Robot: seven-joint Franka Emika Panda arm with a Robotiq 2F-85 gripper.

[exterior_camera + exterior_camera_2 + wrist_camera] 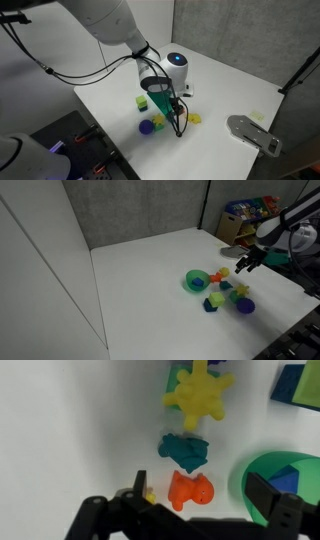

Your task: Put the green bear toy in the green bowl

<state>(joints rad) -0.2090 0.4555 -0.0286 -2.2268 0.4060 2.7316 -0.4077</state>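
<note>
Black Robotiq gripper [198,490]: jaws wide, holds nothing | small mid-green bear toy [185,452]: lies on white table [80,430], frame centre, apart from round teal-green plastic bowl [250,468] at right edge | progress: nothing done yet; grasp, carry and release remain.

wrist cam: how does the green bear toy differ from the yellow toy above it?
Colour: the green bear toy is teal-green, the yellow toy bright yellow.
Shape: the yellow toy has spikes all round; the green bear toy is a compact lump.
Size: the yellow toy looks larger than the green bear toy.
Both lie outside the green bowl, the green bear toy on the white table, the yellow toy on a green block.
</note>
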